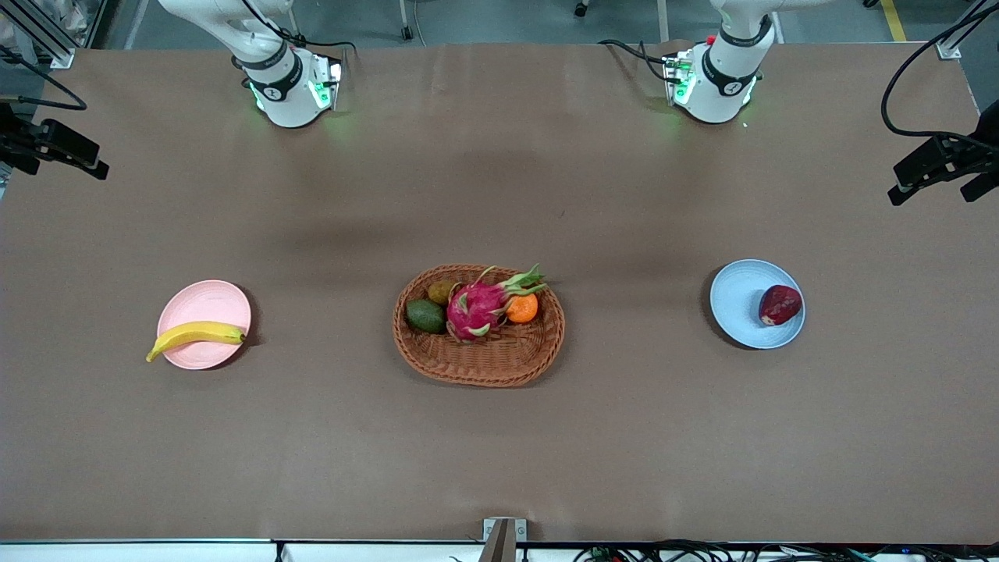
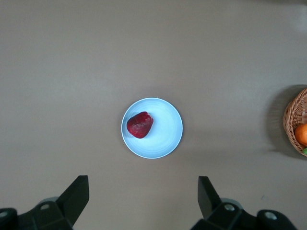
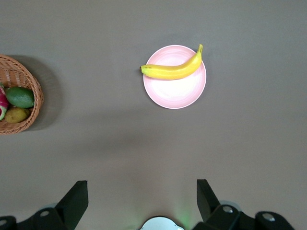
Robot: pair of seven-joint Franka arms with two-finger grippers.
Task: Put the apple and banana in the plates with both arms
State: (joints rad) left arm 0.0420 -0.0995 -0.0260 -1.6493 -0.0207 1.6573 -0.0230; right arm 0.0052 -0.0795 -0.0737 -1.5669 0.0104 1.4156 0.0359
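Basket (image 1: pixel 478 355) between plates (image 1: pixel 737 300), otherwise open.

Dark red, lumpy apple (image 1: pixel 780 304) lying in the light blue plate (image 1: pixel 737 300), off-centre near its rim. Curved yellow banana (image 1: pixel 195 336) lying across the pale pink plate (image 1: pixel 204 306), one tip overhanging the rim.

Both arms are glossy white with black joint bands, little green lights glowing at the bases and black cables trailing off them. Left hand (image 2: pixel 144 201) and right hand (image 3: pixel 142 201) have chunky matte black fingers with small round screws.
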